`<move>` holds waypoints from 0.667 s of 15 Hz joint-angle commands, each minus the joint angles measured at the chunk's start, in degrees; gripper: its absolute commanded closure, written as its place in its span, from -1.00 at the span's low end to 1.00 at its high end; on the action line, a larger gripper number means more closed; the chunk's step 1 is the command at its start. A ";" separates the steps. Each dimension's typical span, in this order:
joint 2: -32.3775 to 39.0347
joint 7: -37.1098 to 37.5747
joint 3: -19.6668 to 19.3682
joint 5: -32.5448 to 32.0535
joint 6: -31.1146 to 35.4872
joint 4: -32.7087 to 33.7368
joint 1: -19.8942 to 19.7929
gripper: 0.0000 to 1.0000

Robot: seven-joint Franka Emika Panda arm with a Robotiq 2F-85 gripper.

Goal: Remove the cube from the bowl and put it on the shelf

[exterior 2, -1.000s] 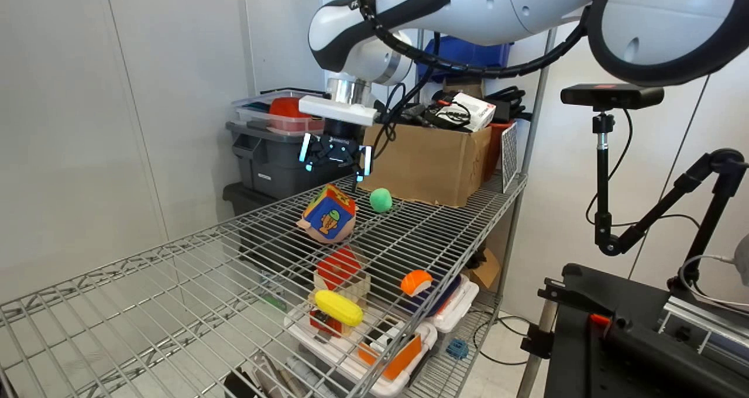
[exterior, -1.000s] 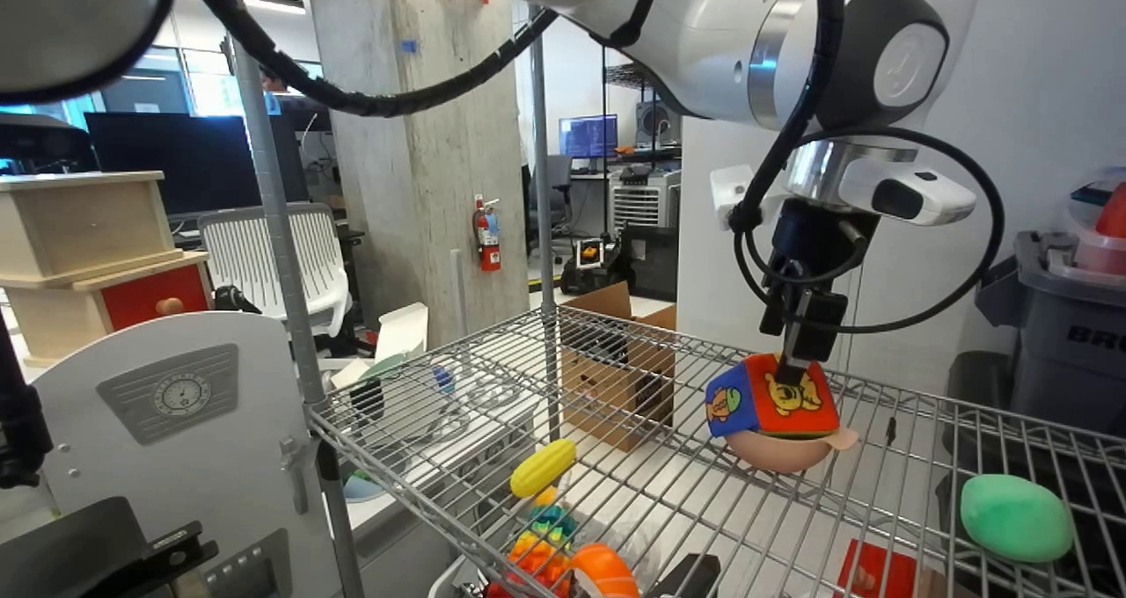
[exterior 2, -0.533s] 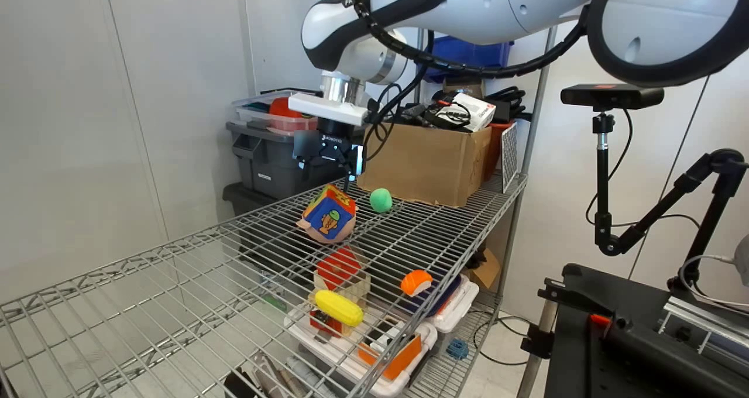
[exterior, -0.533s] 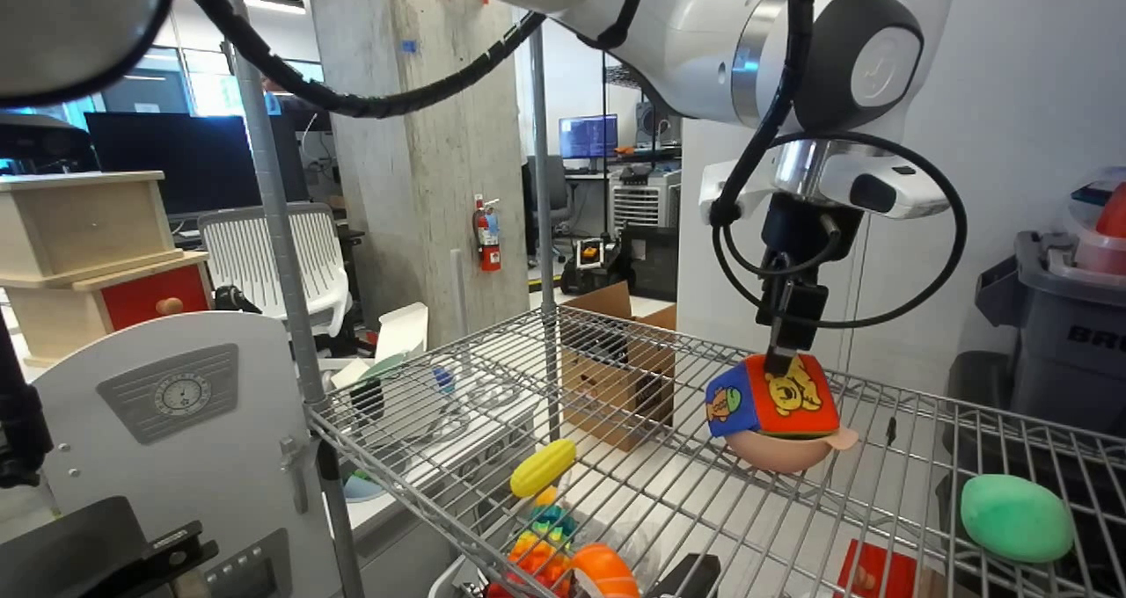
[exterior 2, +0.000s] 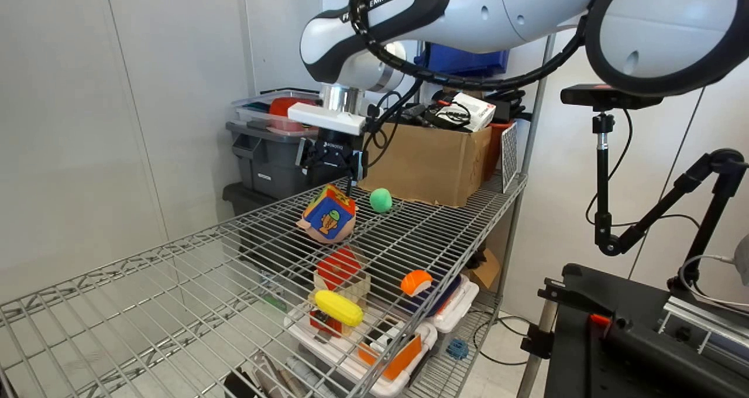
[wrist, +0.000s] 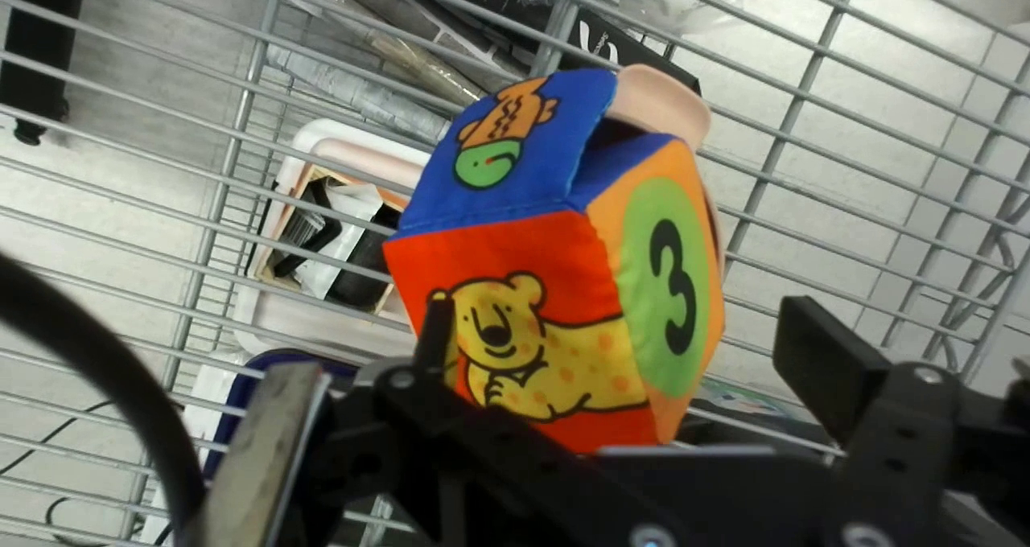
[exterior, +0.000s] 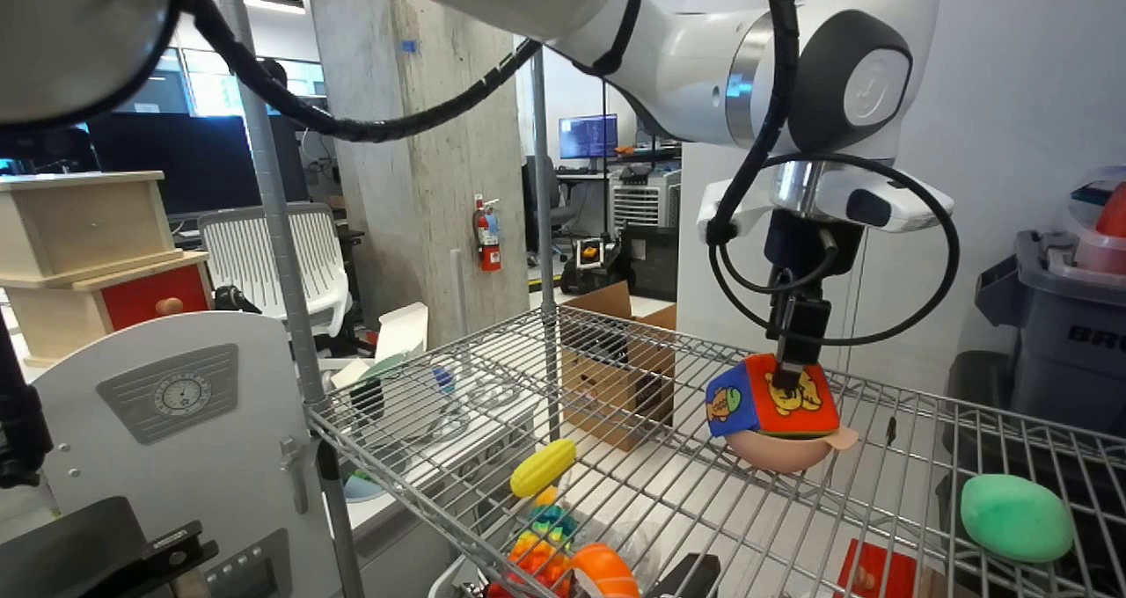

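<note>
In the bowl [exterior: 778, 455] sits our cube [wrist: 555, 273]. Gripper [wrist: 621, 330] spread wide, holding nothing, so we've got grabbing and shelf [exterior 2: 175, 247] placement left.

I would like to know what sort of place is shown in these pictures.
Probably a robotics lab: a robot arm reaches over a wire shelf, with a fire extinguisher and a lit computer screen behind.
</note>
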 commanded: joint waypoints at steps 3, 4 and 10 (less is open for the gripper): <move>3.83 4.54 -0.39 -5.12 -1.28 5.56 0.31 -0.47; 3.97 4.89 -0.43 -5.95 -1.96 5.70 0.42 -0.31; 1.58 4.74 1.27 -7.58 0.45 2.03 0.72 0.54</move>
